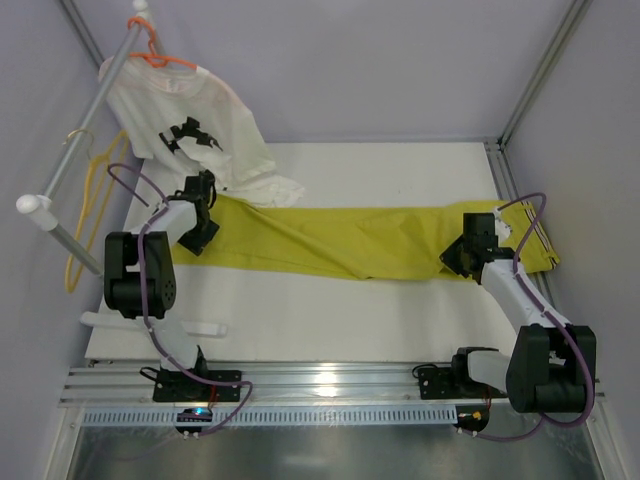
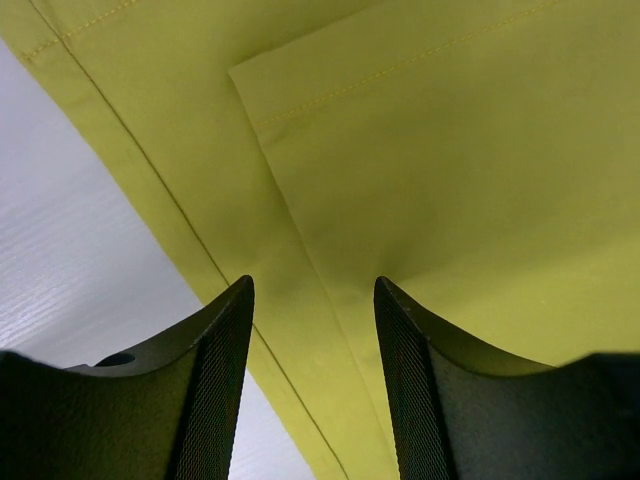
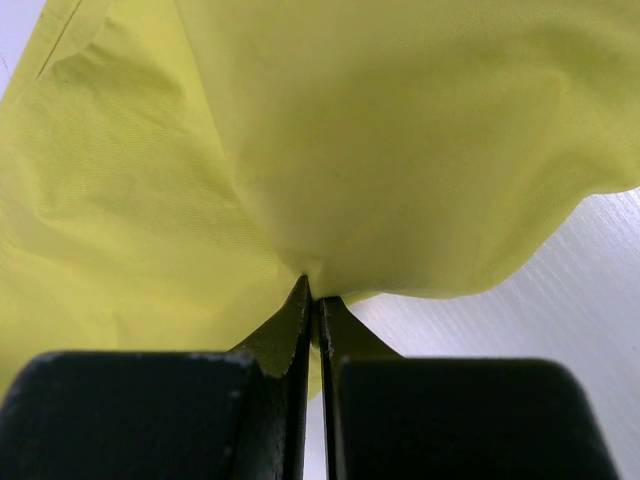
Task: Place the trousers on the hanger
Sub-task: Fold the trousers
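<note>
The yellow-green trousers [image 1: 340, 240] lie stretched across the white table from left to right. My left gripper [image 1: 203, 228] stands over their left end; in its wrist view the jaws are open, the gripper [image 2: 312, 290] astride a folded seam of the trousers [image 2: 450, 150] without pinching it. At the right end my right gripper [image 1: 456, 258] is shut on a pinch of the trousers [image 3: 380, 130], the cloth bunching up from the gripper [image 3: 315, 288]. The thin yellow hanger [image 1: 92, 195] hangs from the rail at the far left, apart from both grippers.
A white T-shirt [image 1: 190, 120] on an orange hanger [image 1: 160, 58] hangs from the metal rail [image 1: 75, 150], its hem touching the trousers' left end. Metal frame posts stand at the back corners. The white table [image 1: 350, 320] ends at an aluminium rail near the arm bases.
</note>
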